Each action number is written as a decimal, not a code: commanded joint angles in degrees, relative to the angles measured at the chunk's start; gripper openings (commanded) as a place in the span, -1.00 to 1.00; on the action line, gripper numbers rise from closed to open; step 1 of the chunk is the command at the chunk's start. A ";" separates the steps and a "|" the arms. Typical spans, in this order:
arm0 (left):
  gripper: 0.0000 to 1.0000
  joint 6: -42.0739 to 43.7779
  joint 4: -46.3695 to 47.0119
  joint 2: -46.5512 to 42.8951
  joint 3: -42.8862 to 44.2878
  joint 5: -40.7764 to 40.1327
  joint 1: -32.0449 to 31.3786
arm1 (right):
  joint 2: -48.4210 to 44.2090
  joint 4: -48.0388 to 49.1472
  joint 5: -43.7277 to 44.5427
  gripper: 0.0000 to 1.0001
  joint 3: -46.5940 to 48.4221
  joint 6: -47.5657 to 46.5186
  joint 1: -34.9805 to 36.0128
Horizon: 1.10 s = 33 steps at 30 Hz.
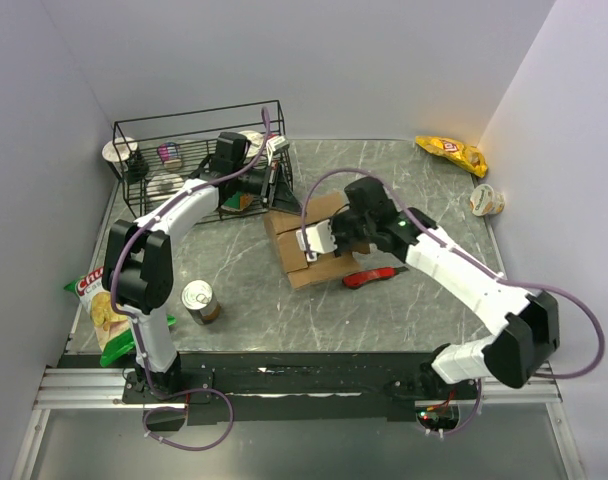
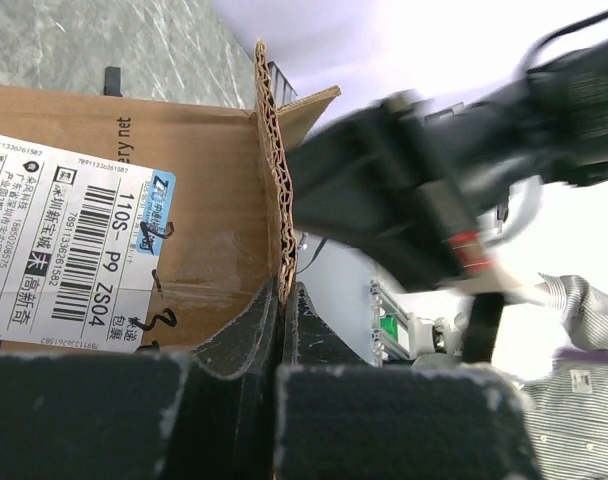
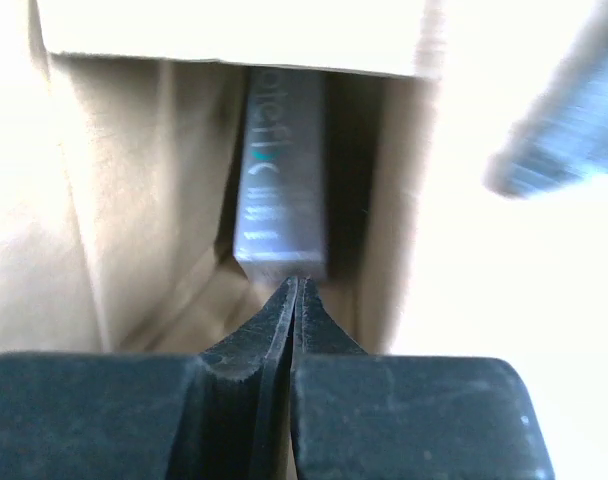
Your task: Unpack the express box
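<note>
1. Top view: grey marble table (image 1: 414,190), white walls; box (image 1: 284,240) lies mid-table, open, flaps splayed; basket (image 1: 184,150) stands behind it to the L; R arm (image 1: 454,270) comes from the near R and dips into the box mouth; L arm (image 1: 184,210) reaches to the box's far side; R is the one at the contents.
2. L wrist: L gripper (image 2: 284,310) is clamped on the edge of a flap (image 2: 274,150), which stands edge-on betw. the fingers; label (image 2: 69,240) sits on the cardboard panel beside it; R arm is blurred beyond.
3. R wrist: R gripper (image 3: 296,295) has its fingers together, nothing seen betw. them; inside the box a dark slim item (image 3: 279,180) lies straight ahead, long axis running away from the tips; its near end is touching or just past them, can't tell which; cardboard walls are close on both sides.
4. Judgement: next move prob. needs R to part its fingers and go fwd along that axis onto the item's near end, with L holding the flap back; the narrow gap risks snagging a wall.
</note>
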 commanded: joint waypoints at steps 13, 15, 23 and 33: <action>-0.98 -25.81 12.73 -2.50 4.12 3.47 0.23 | 1.81 -23.25 -3.76 0.31 13.54 2.75 -1.35; -0.98 -26.95 14.93 -2.32 1.14 3.65 0.14 | 2.25 -23.68 -3.76 0.32 13.01 0.99 -1.35; -0.98 -13.52 4.14 -1.62 0.16 3.03 0.06 | 5.33 -23.61 -5.52 0.55 10.64 -1.29 -2.67; -0.98 -14.65 6.32 0.58 -1.07 4.87 -0.03 | 10.67 -18.22 -2.00 0.62 7.73 -6.83 -3.02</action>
